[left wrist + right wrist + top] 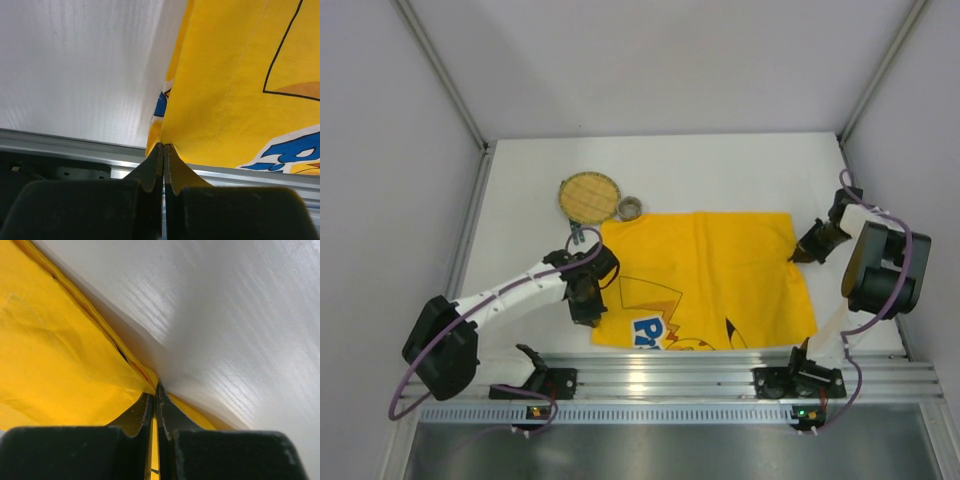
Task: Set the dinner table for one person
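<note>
Seen from above with 12 o'clock away from the arm bases, the dinner table [740,170] is a flat, matte white top that fills the workspace, faintly ribbed up close, with a ridged aluminium rail [720,372] along its 6 o'clock edge. A yellow cloth [720,270] is spread over the middle of it, clearly wider than deep with its long axis from 9 to 3 o'clock, thin and soft, with a stitched hem and a blue and black cartoon print. The left gripper [163,149] has its dark jaws pressed fully together on the hem at the cloth's 8 o'clock corner, just off the rail. The right gripper [155,390] is likewise clamped tight on a fold at the 3 o'clock edge. The cloth is therefore held along a diagonal from 8 to 3 o'clock, its body lying toward 3 o'clock from the left tool and toward 8 o'clock from the right, so any pull to square or flatten it likely needs both arms together. At 11 o'clock, off the cloth, sit a round woven mat [590,196] and a small ring [630,208]
</note>
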You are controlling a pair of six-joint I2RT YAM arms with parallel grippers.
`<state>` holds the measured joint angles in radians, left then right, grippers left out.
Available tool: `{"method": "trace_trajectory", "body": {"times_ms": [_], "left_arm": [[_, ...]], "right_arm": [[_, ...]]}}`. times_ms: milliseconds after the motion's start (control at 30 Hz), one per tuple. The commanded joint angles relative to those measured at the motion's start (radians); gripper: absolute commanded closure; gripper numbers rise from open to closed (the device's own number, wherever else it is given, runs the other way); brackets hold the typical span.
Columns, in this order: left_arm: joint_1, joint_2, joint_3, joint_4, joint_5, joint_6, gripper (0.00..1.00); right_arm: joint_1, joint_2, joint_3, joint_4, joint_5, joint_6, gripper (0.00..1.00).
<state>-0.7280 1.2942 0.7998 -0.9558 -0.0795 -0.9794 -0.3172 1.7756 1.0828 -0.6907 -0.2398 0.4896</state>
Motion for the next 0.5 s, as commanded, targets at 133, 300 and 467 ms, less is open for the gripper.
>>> {"method": "trace_trajectory", "body": {"times_ms": [133, 300, 467], "left_arm": [[0.019, -0.064, -0.01, -0.141, -0.098, -0.077, 1.0], [0.071, -0.108, -0.014, -0.176, -0.117, -0.071, 1.0], [0.088, -0.125, 0.079, -0.202, -0.14, -0.03, 0.41]], "right_arm": [[0.052, -0.016, 0.035, 0.043, -0.039, -0.008, 1.0], [0.096, -0.008, 0.043, 0.046, -0.024, -0.006, 1.0], [0.096, -0.022, 0.081, -0.019, 0.095, -0.005, 0.42]]}}
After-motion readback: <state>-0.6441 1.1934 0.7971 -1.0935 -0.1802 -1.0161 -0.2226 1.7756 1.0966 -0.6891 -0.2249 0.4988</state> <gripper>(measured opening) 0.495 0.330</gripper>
